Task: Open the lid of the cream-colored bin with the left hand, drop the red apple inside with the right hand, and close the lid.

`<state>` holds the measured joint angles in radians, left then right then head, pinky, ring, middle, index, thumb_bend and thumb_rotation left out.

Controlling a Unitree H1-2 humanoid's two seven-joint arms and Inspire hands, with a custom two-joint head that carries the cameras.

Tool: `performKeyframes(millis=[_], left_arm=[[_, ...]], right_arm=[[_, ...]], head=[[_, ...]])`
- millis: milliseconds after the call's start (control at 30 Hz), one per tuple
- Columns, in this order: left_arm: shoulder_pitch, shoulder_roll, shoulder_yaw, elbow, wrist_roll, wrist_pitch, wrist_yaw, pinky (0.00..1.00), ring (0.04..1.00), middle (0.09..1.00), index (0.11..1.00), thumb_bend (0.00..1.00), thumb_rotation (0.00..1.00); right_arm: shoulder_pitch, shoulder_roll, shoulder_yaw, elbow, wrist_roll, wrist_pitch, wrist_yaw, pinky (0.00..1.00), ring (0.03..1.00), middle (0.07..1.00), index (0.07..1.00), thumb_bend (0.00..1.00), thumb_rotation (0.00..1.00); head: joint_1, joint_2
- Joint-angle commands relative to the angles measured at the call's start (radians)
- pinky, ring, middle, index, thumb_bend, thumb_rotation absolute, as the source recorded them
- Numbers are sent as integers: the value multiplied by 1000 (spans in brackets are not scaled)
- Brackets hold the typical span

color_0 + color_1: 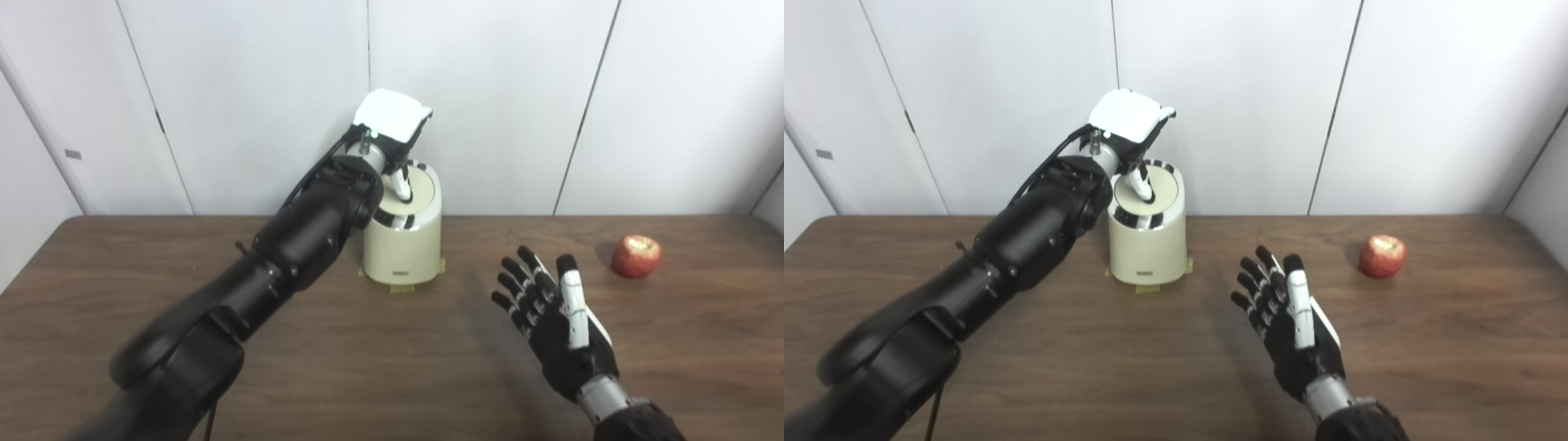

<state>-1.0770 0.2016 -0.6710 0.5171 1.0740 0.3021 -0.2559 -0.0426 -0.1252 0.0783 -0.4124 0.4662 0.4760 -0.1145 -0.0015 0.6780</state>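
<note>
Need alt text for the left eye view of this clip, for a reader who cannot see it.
The left hand reaches over the cream-colored cylindrical bin, a finger touching its closed lid. The right hand hovers open above the brown wooden table, apart from the red apple lying at right.

Left arm stretched far forward, right arm low with an empty palm.

The left robot hand is raised at the end of its long black arm, white back uppermost, fingers open, one pointing down. The right robot hand hovers nearer the body, palm turned up and leftward, fingers spread and extended, holding nothing, its wrist entering from the lower right.
</note>
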Motion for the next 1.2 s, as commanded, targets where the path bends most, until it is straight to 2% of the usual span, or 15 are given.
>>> performKeyframes(millis=[0, 67, 233, 333, 367, 433, 467, 533, 600, 667, 767, 900, 933, 1067, 1167], left_arm=[[-9, 2, 6, -8, 7, 3, -13, 1000, 945, 930, 942, 1000, 145], [-8, 6, 32, -32, -16, 5, -19, 1000, 948, 927, 937, 1000, 147], [-4, 20, 213, -180, -160, 35, -51, 885, 910, 904, 896, 999, 89], [-2, 34, 283, -257, -205, 90, -111, 774, 878, 890, 891, 976, 163], [10, 29, 329, -292, -248, 119, -124, 774, 878, 890, 891, 976, 163], [37, 7, 431, -353, -352, 155, -126, 627, 789, 833, 861, 919, 167], [63, -23, 509, -392, -404, 163, -119, 588, 763, 815, 854, 905, 163], [107, -67, 609, -453, -475, 167, -103, 666, 789, 824, 842, 713, 247], [150, -102, 674, -505, -538, 167, -76, 698, 798, 822, 839, 623, 285], [196, -125, 716, -551, -605, 160, -37, 764, 831, 832, 832, 569, 333], [267, -150, 766, -625, -692, 158, 6, 762, 837, 849, 818, 503, 298], [371, -166, 817, -735, -754, 167, 12, 779, 832, 850, 842, 397, 368], [387, -166, 822, -750, -761, 167, 10, 798, 842, 859, 853, 367, 420], [502, -178, 863, -832, -833, 167, -1, 854, 874, 883, 862, 356, 542], [566, -171, 857, -865, -856, 167, -5, 859, 878, 883, 865, 399, 647]], right_arm=[[-38, -10, 1, -39, 12, -7, -3, 928, 971, 965, 1000, 601, 1000], [-38, -9, 2, -40, 14, -7, -8, 922, 967, 962, 1000, 604, 1000], [-39, -7, -1, -45, 17, -6, -17, 922, 968, 959, 1000, 608, 998], [-42, -8, 0, -44, 18, -6, -22, 919, 964, 952, 1000, 608, 998], [-43, -10, 2, -44, 19, -6, -23, 919, 964, 952, 1000, 608, 998], [-43, -14, 4, -46, 22, -6, -25, 915, 959, 952, 997, 607, 995], [-43, -17, 5, -47, 26, -6, -27, 914, 959, 952, 996, 606, 995], [-44, -23, 6, -48, 35, -7, -30, 919, 963, 956, 998, 601, 997], [-44, -31, 10, -49, 42, -6, -33, 921, 964, 959, 998, 600, 997], [-44, -39, 16, -49, 50, -6, -38, 919, 962, 961, 996, 597, 996], [-45, -49, 22, -53, 54, -6, -44, 914, 958, 956, 988, 595, 993], [-45, -53, 20, -60, 53, -6, -56, 892, 955, 951, 977, 616, 976], [-46, -51, 17, -61, 55, -7, -59, 885, 952, 947, 971, 624, 954], [-48, -54, 13, -66, 54, -7, -68, 878, 953, 946, 966, 624, 943], [-48, -59, 13, -68, 59, -7, -72, 884, 954, 948, 967, 612, 946]], head=[[-7, 0], [-11, 0], [-17, 4], [-22, 3], [-25, 5], [-26, 5], [-23, 6], [-23, 6], [-26, 7], [-26, 7], [-27, 8], [-29, 10], [-29, 9], [-28, 8], [-29, 8]])
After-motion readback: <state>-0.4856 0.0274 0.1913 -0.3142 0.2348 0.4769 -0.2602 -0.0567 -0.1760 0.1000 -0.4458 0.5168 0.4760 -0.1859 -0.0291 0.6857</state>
